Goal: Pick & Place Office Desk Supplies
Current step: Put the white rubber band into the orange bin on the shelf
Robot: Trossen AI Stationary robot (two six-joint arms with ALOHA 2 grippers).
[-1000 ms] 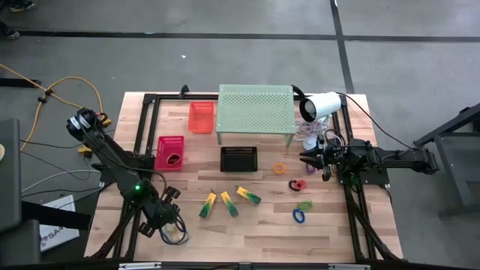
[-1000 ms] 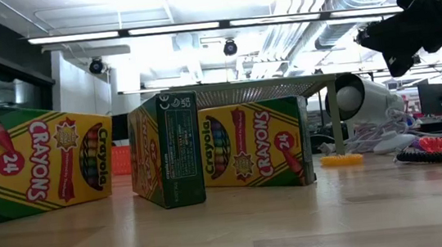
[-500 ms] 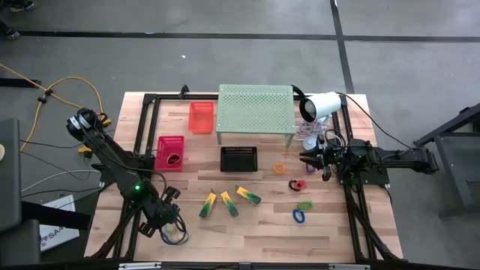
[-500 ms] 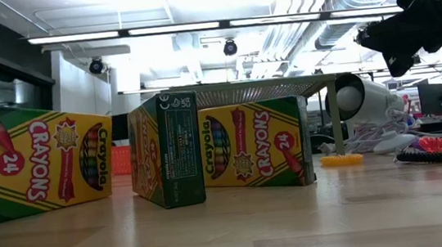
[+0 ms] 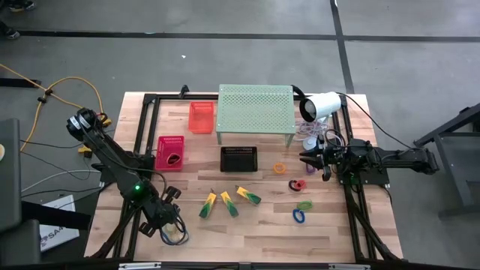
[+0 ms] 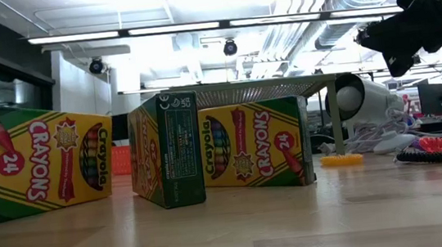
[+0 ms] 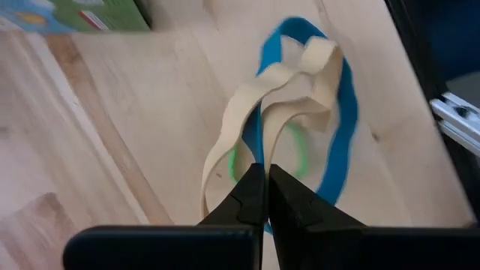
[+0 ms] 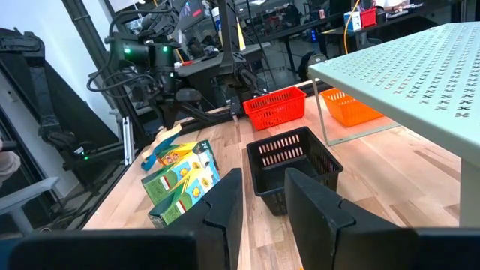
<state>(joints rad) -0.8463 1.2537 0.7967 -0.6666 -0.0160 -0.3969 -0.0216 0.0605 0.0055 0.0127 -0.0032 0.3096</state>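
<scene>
Three yellow-and-green crayon boxes (image 5: 228, 202) lie on the wooden table (image 5: 247, 240); in the low view they stand as boxes (image 6: 166, 150). Orange (image 5: 279, 168), red (image 5: 298, 184), green (image 5: 304, 205) and blue (image 5: 298, 216) loops lie at the right. My left gripper (image 5: 169, 227) is near the table's front left corner, pointing steeply down, shut (image 7: 264, 174) on a tan rubber band (image 7: 300, 82). A blue band (image 7: 341, 150) hangs from the fingertips with it, and a thin green band (image 7: 300, 150) lies under them. My right gripper (image 5: 306, 160) waits level at the right, open (image 8: 262, 202), with nothing between its fingers. My left gripper pinches a strand of the tan rubber band (image 7: 251, 154) between its two fingertips, coming from above and slanting down. The rest of the band loops away slack beside the blue band. Whether the tan band is clear of the table, I cannot tell.
A pale-green perforated shelf (image 5: 255, 109) stands at the back, with a white lamp-like device (image 5: 321, 105) to its right. A black basket (image 5: 238, 159), a red basket (image 5: 171, 152) and an orange basket (image 5: 201, 117) stand on the table. Bare wood lies along the near edge.
</scene>
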